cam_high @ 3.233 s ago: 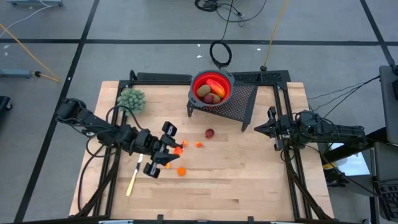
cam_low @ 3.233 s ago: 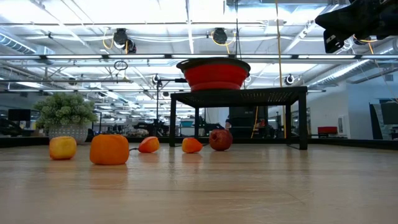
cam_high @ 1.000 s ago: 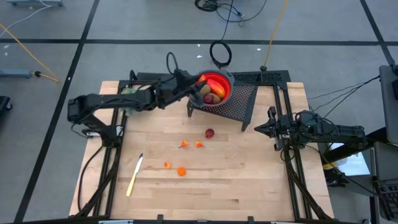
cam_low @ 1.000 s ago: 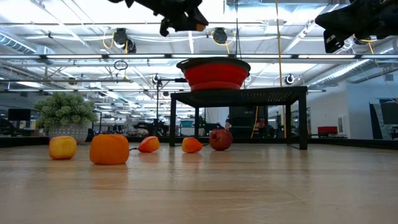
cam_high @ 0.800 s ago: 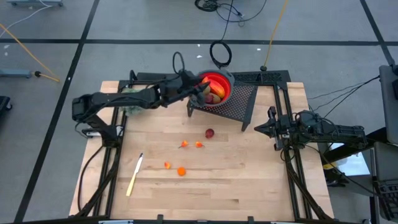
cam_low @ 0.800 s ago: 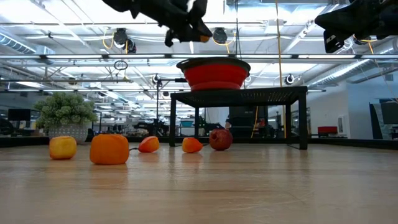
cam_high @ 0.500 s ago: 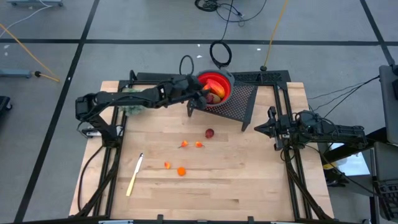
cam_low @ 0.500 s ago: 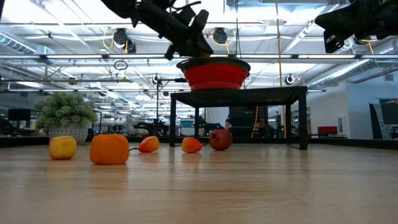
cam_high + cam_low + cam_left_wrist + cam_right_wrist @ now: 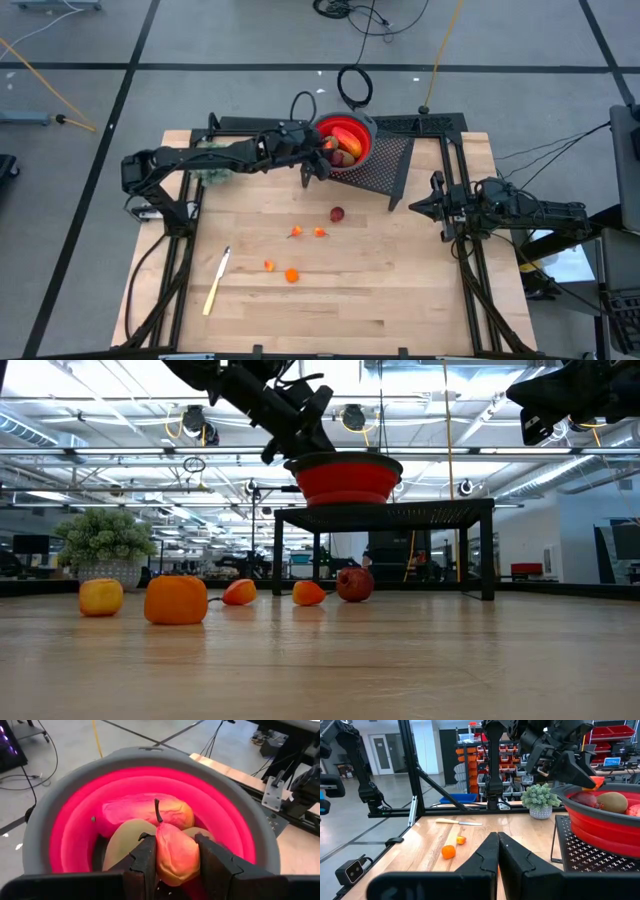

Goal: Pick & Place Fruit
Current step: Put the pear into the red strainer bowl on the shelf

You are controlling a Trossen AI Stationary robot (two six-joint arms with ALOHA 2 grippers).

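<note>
The left pincer (image 9: 172, 857) pinches a small orange-red fruit (image 9: 176, 854) just above the red bowl (image 9: 356, 150) on the black rack, having swung in from the tabletop (image 9: 380, 290). The right pincer (image 9: 496, 851) stays pressed together beside the rack, unchanged.

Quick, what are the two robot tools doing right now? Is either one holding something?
Left tool: closed on a small orange-red pear, over the red bowl.
Right tool: shut, holding nothing, at the table's right edge.
</note>
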